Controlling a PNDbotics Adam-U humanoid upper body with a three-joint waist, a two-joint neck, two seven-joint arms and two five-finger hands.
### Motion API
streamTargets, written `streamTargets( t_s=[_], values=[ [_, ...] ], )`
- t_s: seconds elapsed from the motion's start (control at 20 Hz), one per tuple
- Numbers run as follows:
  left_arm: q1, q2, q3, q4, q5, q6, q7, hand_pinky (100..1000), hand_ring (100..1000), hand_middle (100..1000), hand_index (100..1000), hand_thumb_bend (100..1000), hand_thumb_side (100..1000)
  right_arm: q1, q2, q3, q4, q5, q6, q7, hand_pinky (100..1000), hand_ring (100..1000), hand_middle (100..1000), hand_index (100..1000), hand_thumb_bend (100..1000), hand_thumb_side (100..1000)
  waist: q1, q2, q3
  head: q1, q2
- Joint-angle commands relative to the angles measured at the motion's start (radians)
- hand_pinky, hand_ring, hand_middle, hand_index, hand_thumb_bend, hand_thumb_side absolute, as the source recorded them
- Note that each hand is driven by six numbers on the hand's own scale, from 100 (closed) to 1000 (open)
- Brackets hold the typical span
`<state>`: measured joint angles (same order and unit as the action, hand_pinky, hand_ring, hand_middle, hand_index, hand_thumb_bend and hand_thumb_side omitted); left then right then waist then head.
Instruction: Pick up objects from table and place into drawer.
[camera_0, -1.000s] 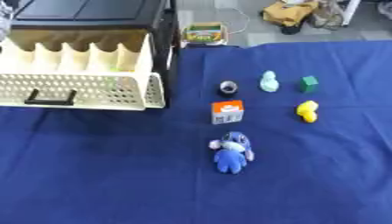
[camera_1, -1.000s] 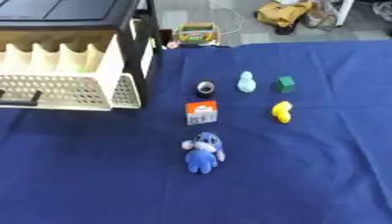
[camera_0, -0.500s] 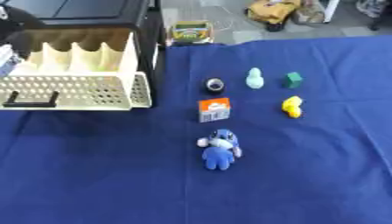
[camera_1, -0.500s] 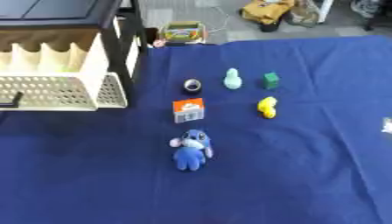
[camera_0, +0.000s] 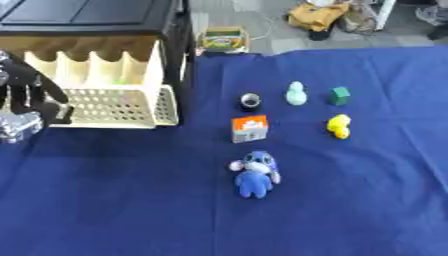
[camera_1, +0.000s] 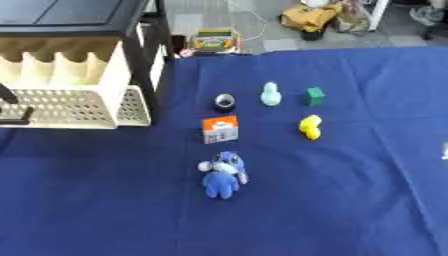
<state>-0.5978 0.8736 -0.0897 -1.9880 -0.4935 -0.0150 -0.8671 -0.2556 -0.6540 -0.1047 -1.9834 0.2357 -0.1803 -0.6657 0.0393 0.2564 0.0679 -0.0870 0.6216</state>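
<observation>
The left hand (camera_0: 33, 95) was up in front of the cream drawer (camera_0: 114, 97), at its left end, fingers spread and holding nothing. The drawer stuck out of a black cabinet (camera_0: 96, 17). On the blue table (camera_0: 367, 200) sat a blue plush toy (camera_0: 255, 174), a small orange box (camera_0: 249, 128), a yellow duck (camera_0: 339, 125), a green block (camera_0: 339, 95), a pale green figure (camera_0: 297, 93) and a small dark ring (camera_0: 250, 101), all apart from each other.
</observation>
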Motion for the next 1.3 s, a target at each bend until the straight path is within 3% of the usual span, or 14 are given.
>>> streamTargets(
  t_s=[0.05, 0.15, 0.4, 0.7, 1.3],
  values=[
    [0.007, 0.069, -0.002, -0.012, -0.01, -0.012, -0.012, 425, 475, 503, 779, 100, 1000, -0.012, -0.018, -0.011, -0.017, 0.009, 0.001, -0.002, 630, 655, 584, 760, 249, 900, -0.002, -0.018, 0.0, 0.007, -0.015],
    [0.032, 0.087, -0.008, -0.012, -0.001, 0.019, -0.001, 434, 472, 470, 743, 100, 980, -0.011, -0.019, -0.012, -0.017, 0.011, 0.001, -0.003, 631, 655, 583, 759, 250, 898, -0.003, -0.017, 0.001, 0.008, -0.018],
    [0.092, 0.121, -0.037, -0.012, 0.058, 0.143, 0.043, 444, 499, 492, 775, 100, 1000, -0.018, -0.02, -0.016, -0.017, 0.012, -0.004, -0.008, 635, 656, 584, 755, 248, 891, -0.004, -0.015, -0.001, 0.009, -0.027],
    [0.13, 0.118, -0.057, -0.012, 0.114, 0.198, 0.023, 449, 513, 525, 838, 100, 1000, -0.023, -0.018, -0.017, -0.017, 0.011, -0.007, -0.009, 635, 655, 581, 754, 248, 890, -0.007, -0.013, -0.004, 0.011, -0.035],
    [0.145, 0.105, -0.086, -0.011, 0.11, 0.296, -0.034, 463, 587, 626, 931, 100, 1000, -0.021, -0.01, -0.023, -0.017, 0.007, -0.008, -0.015, 634, 653, 578, 753, 256, 884, -0.008, -0.008, -0.009, 0.016, -0.034]
  ],
)
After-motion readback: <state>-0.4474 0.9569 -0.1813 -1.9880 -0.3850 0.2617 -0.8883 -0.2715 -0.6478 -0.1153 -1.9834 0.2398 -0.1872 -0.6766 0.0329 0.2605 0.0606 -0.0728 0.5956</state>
